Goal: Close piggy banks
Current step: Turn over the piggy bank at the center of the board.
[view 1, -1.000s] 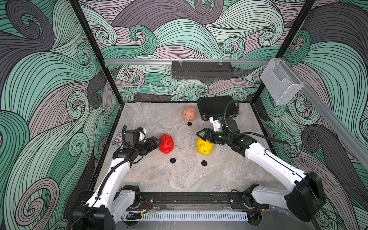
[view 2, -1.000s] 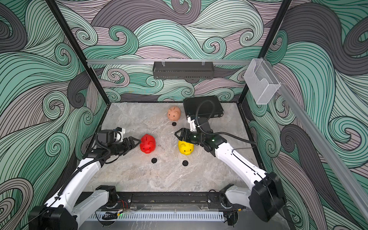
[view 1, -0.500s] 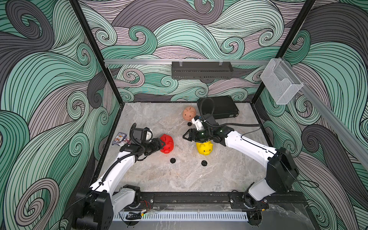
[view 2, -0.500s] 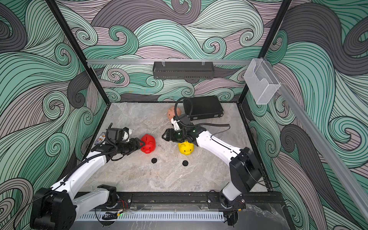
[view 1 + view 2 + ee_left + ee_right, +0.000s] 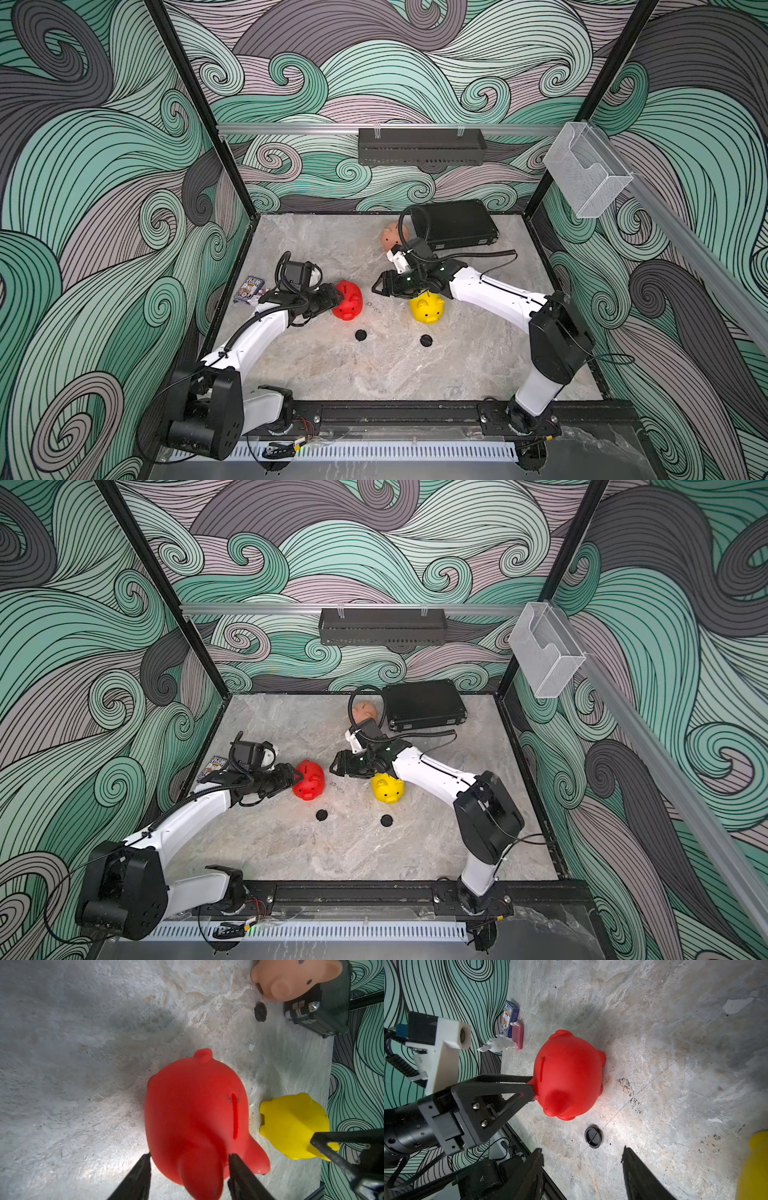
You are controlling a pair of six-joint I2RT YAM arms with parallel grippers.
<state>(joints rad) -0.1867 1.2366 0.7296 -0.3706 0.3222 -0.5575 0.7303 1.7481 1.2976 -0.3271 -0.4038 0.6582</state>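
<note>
red piggy bank [image 5: 193, 1109] pinched by left fingers [image 5: 141, 1172] — right fingers [image 5: 633, 1167] spread — no legible writing.

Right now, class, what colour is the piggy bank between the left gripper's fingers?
Red piggy bank, clearest in the left wrist view.

Smooth plastic-looking red pig [image 5: 193, 1109] and yellow pig [image 5: 291, 1124] stand on a matt, stone-patterned tabletop [image 5: 72, 1064].

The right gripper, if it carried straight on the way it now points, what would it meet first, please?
Probably the red piggy bank, which lies ahead of the right gripper's open jaws, with bare table between; it may pass above it.
</note>
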